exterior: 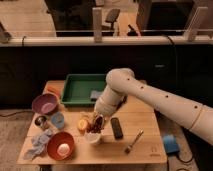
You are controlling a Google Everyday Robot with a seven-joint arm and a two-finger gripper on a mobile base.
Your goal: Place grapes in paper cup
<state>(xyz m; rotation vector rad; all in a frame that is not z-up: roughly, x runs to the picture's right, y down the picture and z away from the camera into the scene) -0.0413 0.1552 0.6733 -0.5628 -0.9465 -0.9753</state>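
On the wooden table [145, 146]: every object of the scene sat, with the white arm [150, 97] reaching in from the right.
Arm: it stretched from the right edge toward the middle of the table and bent down at its rounded elbow.
Green tray [80, 86]: it lay at the far side of the table, left of the arm, with a small grey item inside it near its right wall.
Purple bowl [45, 104]: it stood at the left, just near of the tray's left corner.
Red bowl [60, 145]: it stood at the near left with a pale round thing inside.
Grey cloth [38, 145]: it lay crumpled just left of the red bowl.
Light-blue cup [57, 120]: it stood between the purple bowl and the red bowl.
Black remote [116, 128]: it lay just right of the paper cup, pointing far to near.
Fork [133, 142]: it lay slanted, right of the remote, near the table's near edge.
Gripper [97, 123]: it hung just above the paper cup, fingers pressed together on the grapes.
Paper cup [93, 138]: it stood upright at the near middle, between the red bowl and the remote.
Grapes [95, 126]: the dark bunch hung at the cup's mouth, in the gripper's hold.
Orange fruit [82, 125]: it sat just left of the grapes.
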